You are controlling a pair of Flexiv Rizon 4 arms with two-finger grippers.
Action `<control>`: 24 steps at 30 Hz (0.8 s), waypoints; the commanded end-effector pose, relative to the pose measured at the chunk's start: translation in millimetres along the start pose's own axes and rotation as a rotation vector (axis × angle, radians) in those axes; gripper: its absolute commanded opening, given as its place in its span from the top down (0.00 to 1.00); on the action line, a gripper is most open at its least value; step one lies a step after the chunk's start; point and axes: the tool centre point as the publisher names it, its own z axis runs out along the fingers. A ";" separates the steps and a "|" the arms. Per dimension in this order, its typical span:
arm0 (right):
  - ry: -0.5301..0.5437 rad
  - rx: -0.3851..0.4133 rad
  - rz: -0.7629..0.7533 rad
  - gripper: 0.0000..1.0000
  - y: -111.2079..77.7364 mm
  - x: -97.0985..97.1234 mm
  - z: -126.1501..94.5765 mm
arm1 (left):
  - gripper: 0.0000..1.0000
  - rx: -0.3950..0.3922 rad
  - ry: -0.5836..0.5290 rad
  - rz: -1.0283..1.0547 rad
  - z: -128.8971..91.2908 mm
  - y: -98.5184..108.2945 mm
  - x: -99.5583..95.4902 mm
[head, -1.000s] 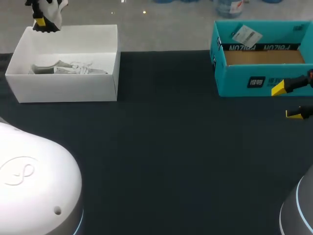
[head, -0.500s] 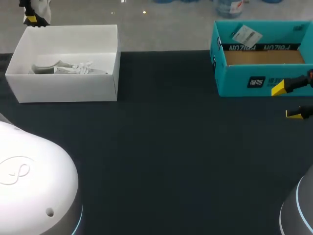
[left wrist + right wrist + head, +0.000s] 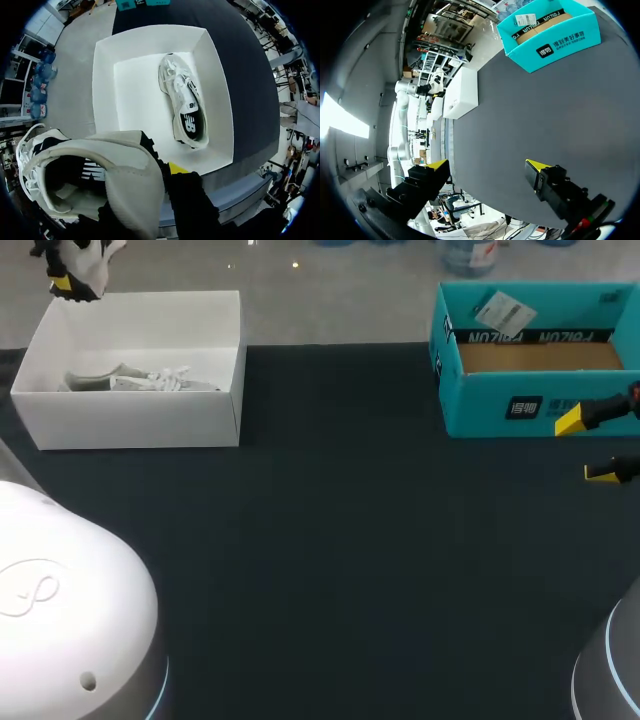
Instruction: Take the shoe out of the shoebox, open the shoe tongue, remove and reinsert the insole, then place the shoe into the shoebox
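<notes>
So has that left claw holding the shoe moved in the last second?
Yes. The left claw with the held shoe has drifted left along the white shoebox's far rim, toward its left corner.

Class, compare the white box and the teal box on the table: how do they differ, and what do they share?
The white box has plain walls; the teal box carries print. The white box holds a shoe; the teal box shows only brown cardboard and a white tag. The white box stands at my left, the teal box at my right. Both are rectangular, open on top, at the table's far side.
</notes>
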 end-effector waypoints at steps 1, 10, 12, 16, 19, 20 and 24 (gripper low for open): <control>-0.002 0.001 0.002 0.00 0.3 -0.2 0.9 | 1.00 -0.030 0.067 0.305 -11.6 7.5 3.1; -0.002 0.001 0.002 0.00 0.3 -0.2 0.9 | 1.00 -0.075 0.081 0.310 -12.1 7.9 2.8; -0.002 0.001 0.002 0.00 0.3 -0.2 0.9 | 1.00 -0.075 0.081 0.310 -12.1 7.9 2.8; -0.002 0.001 0.002 0.00 0.3 -0.2 0.9 | 1.00 -0.013 0.097 0.443 -13.2 8.5 3.7; -0.002 0.001 0.002 0.00 0.3 -0.2 0.9 | 1.00 0.017 0.098 0.636 -16.0 13.8 4.1; -0.002 0.001 0.002 0.00 0.3 -0.2 0.9 | 1.00 0.011 0.102 0.669 -16.7 14.8 3.7; -0.002 0.001 0.002 0.00 0.3 -0.2 0.9 | 1.00 0.063 0.065 0.900 -20.5 21.2 0.8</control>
